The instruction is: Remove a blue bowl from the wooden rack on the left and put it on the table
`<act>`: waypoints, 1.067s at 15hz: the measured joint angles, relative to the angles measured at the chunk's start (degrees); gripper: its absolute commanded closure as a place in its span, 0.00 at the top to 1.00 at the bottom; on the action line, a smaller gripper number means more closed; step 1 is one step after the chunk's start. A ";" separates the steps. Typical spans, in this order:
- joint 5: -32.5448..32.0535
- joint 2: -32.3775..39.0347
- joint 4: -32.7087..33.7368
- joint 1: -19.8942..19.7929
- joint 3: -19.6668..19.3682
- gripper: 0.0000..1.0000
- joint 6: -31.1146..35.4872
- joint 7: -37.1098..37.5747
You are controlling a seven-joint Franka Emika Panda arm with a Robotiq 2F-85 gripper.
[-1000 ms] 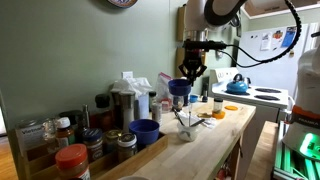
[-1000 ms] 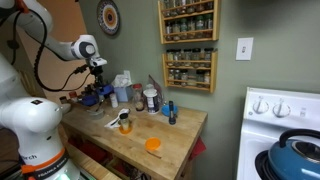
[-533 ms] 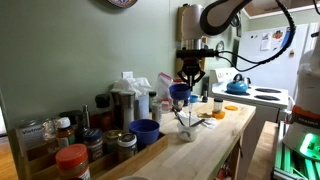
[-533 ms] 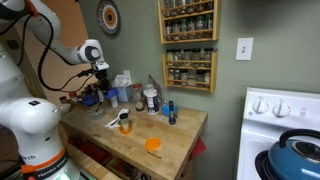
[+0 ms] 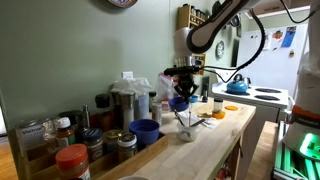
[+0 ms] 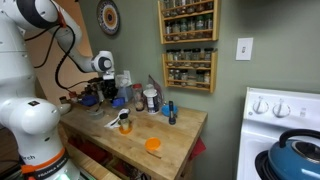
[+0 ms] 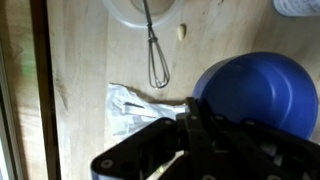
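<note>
The first half looks done: the blue bowl [image 5: 180,101] is out of the wooden rack [image 5: 128,160] and hangs in the air above the bench [image 5: 215,140], near the far end of the rack. The pincer [image 5: 183,84] is narrow and seems to be clamped on the bowl's rim; in the wrist view the rim sits right against the fingers. A matching bowl [image 5: 144,131] sits in the rack. What is left is to lower the bowl onto bare wood, clear of the whisk [image 7: 156,55], and let go.
</note>
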 measured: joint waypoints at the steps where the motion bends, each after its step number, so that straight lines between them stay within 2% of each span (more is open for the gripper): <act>1: 0.51 1.02 0.77 0.25 -0.27 0.01 1.14 1.44; 11: 2.49 8.46 5.47 3.86 -2.02 0.01 5.10 7.57; 12: 2.49 9.13 5.77 4.25 -2.30 0.30 5.21 8.10; 13: 2.47 9.79 6.08 4.64 -2.66 0.31 5.24 8.63; 14: 2.47 10.30 6.33 4.89 -2.98 0.36 5.25 9.03; 16: 2.47 10.96 6.90 5.14 -3.61 0.51 5.24 9.33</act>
